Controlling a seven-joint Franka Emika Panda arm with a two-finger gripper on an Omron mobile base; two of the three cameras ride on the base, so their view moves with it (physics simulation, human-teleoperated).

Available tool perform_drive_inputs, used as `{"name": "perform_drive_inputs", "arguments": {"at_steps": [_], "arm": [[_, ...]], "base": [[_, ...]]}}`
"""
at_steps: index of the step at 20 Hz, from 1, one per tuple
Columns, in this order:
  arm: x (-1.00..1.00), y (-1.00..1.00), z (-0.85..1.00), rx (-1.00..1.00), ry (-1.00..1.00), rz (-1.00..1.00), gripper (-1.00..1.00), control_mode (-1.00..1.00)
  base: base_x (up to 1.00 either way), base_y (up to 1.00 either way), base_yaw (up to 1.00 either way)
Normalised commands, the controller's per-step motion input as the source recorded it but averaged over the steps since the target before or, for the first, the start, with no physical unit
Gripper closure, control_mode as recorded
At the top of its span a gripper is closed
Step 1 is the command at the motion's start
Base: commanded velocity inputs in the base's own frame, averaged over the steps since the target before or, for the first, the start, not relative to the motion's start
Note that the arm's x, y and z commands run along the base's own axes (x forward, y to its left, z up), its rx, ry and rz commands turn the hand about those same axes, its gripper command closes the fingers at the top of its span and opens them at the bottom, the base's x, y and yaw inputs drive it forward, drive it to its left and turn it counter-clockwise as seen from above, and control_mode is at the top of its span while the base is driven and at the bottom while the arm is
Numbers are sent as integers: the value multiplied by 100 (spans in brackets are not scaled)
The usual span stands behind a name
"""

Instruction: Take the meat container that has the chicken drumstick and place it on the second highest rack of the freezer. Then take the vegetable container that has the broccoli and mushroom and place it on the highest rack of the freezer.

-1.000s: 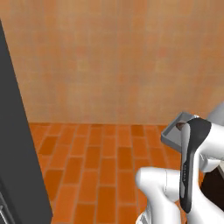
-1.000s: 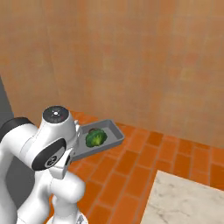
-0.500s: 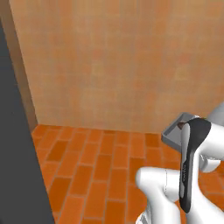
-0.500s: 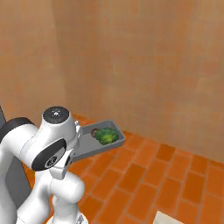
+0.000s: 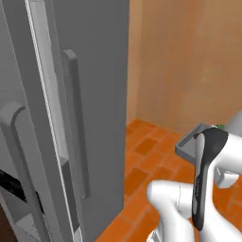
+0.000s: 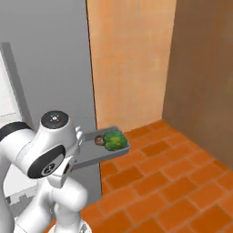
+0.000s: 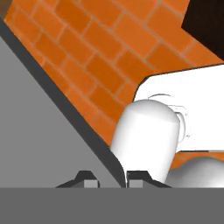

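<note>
Grey tray point(image 6: 93, 154) with broccoli point(image 6: 114, 139), mushroom point(image 6: 98, 141)

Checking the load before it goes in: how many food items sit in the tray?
2: the broccoli at the tray's far end, the mushroom touching its left side. Others may hide behind the arm.

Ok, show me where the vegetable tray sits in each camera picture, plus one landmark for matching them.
Left base view: the grey tray at right middle, partly behind the arm.
Right base view: the tray at centre, with the broccoli and the mushroom in it.
Hand view: the tray's grey underside at left.
Shared landmark: the orange brick floor.
</note>
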Motion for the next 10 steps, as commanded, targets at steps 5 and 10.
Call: {"name": "perform_drive_inputs", "arguments": {"at_steps": [5, 10], "arm": [[0, 0, 0, 0, 0, 0, 100, 100], [0, 0, 0, 0, 0, 0, 100, 100]], "base": [[-17, -15, 94], [-17, -25, 90]]}}
